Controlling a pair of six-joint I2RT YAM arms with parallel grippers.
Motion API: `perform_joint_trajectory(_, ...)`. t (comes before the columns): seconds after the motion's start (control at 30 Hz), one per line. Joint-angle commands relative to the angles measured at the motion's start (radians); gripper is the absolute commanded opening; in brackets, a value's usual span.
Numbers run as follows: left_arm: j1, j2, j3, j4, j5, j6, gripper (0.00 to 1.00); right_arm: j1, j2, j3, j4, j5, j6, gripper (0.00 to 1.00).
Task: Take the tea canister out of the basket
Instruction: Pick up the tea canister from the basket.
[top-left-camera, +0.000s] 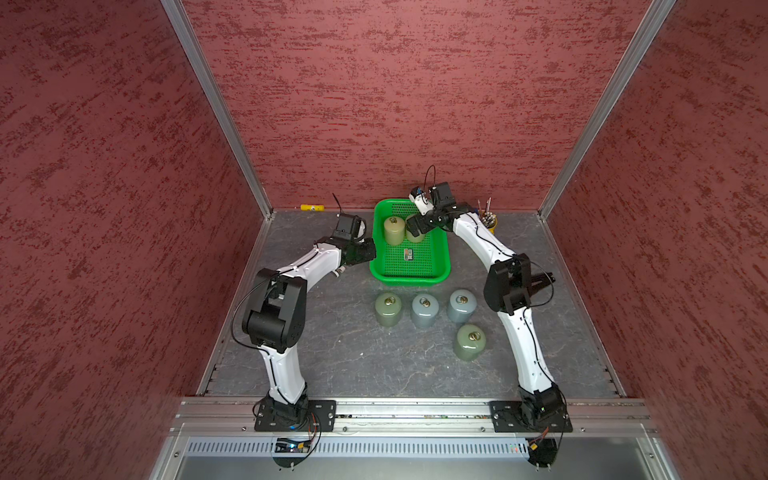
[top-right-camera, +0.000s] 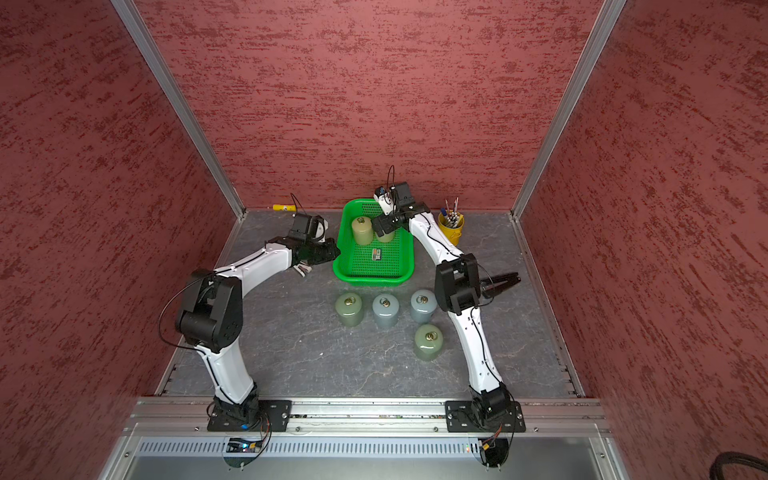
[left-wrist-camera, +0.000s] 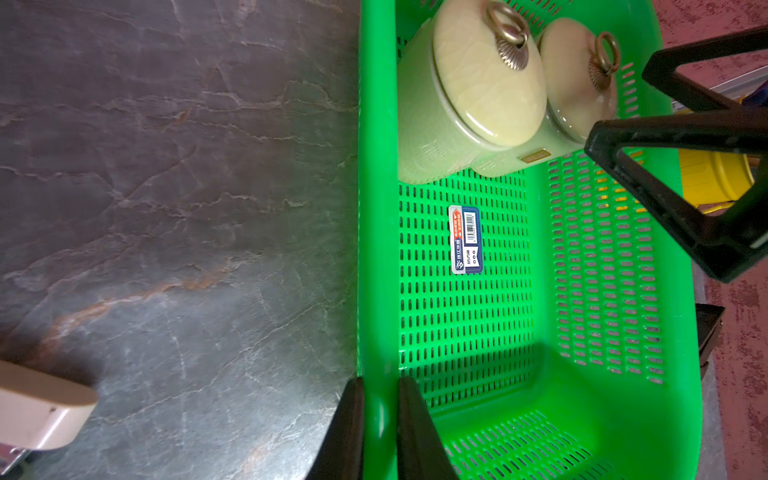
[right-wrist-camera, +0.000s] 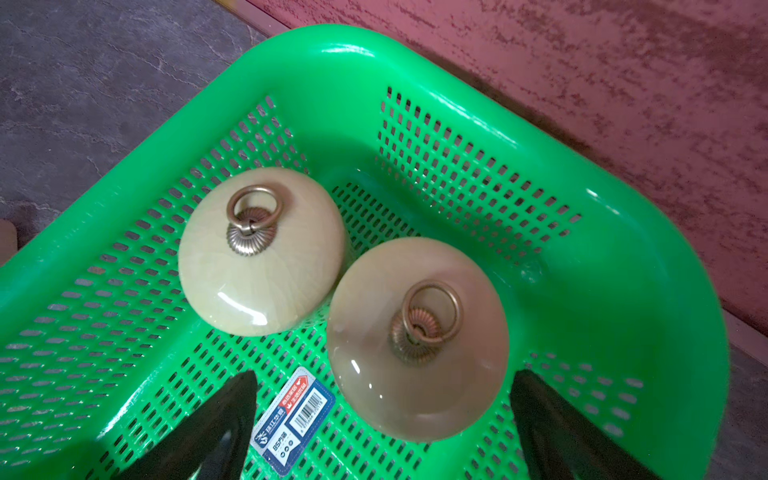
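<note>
The bright green basket (top-left-camera: 409, 280) (top-right-camera: 374, 279) stands at the back middle of the table. Two cream tea canisters with brass ring knobs stand side by side in its far end, one on the left (top-left-camera: 393, 230) (right-wrist-camera: 262, 266) and one on the right (top-left-camera: 417, 237) (right-wrist-camera: 415, 353). My left gripper (left-wrist-camera: 380, 384) is shut on the basket's left rim (left-wrist-camera: 376, 208), one finger inside and one outside. My right gripper (right-wrist-camera: 384, 376) hangs open over the right canister (left-wrist-camera: 577, 83), a finger on either side of its lid. Whether they touch it I cannot tell.
Several green and grey-blue canisters (top-left-camera: 424, 309) stand on the table in front of the basket. A small yellow bucket (top-left-camera: 491, 224) of pens sits at the basket's back right, behind the right arm. A yellow item (top-left-camera: 311, 207) lies by the back wall. Red walls enclose three sides.
</note>
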Motion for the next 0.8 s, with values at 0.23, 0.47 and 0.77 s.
perform_joint_trajectory(0.23,-0.017,0.035,0.016,0.037,-0.006,-0.025,0.22,-0.014,-0.029,-0.037,0.002,-0.025,-0.032,0.99)
perform_joint_trajectory(0.47,-0.016,0.016,0.01,0.033,-0.01,-0.01,0.73,-0.017,-0.011,-0.025,0.033,-0.017,-0.025,0.99)
perform_joint_trajectory(0.77,-0.016,-0.025,0.012,0.029,-0.001,0.011,0.77,-0.019,0.045,0.04,0.053,0.031,-0.031,0.99)
